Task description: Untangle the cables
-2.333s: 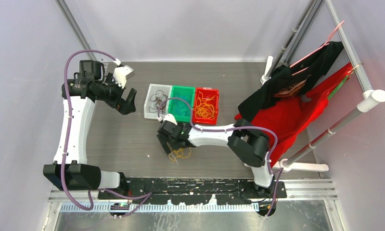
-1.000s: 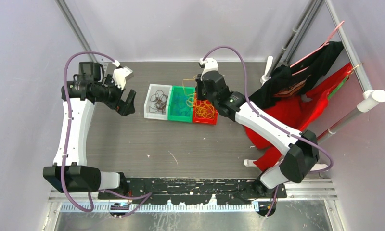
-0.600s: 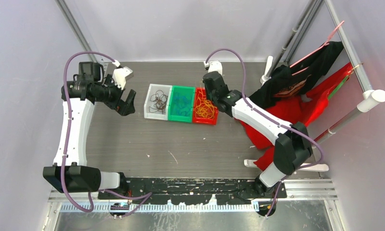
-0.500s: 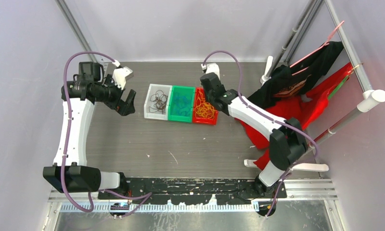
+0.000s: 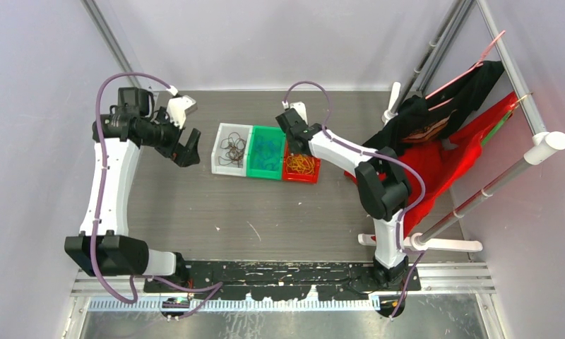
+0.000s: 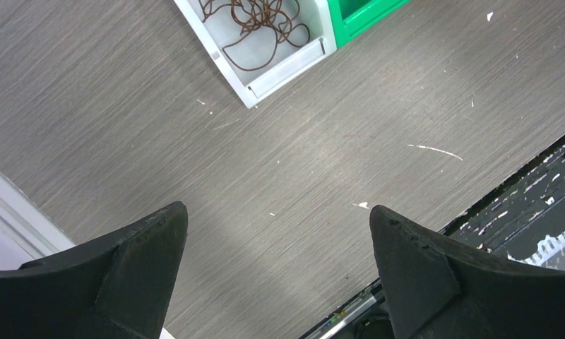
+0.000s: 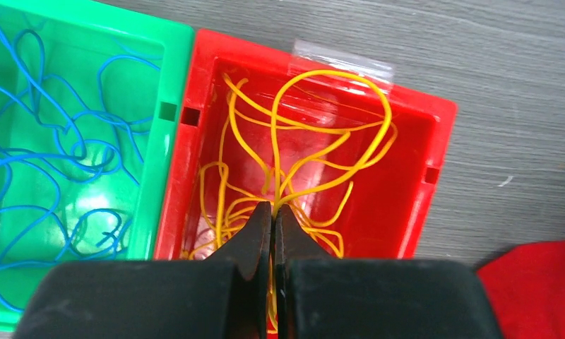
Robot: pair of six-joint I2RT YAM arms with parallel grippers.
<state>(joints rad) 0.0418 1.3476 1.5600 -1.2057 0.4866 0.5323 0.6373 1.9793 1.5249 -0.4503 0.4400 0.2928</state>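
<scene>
Since yellow cables [image 7: 322, 127] look light, limp and snag-prone, grab single loops: right gripper [image 7: 272, 212] is pinched on strands over red bin [image 7: 424, 134], left gripper [image 6: 276, 215] gapes.

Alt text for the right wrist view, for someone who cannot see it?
The right gripper is shut on thin yellow-orange wires above an open red plastic bin that holds a tangle of them. A green plastic bin of thin blue wires sits against it at the picture's left, both on a grey wood-grain table.
</scene>
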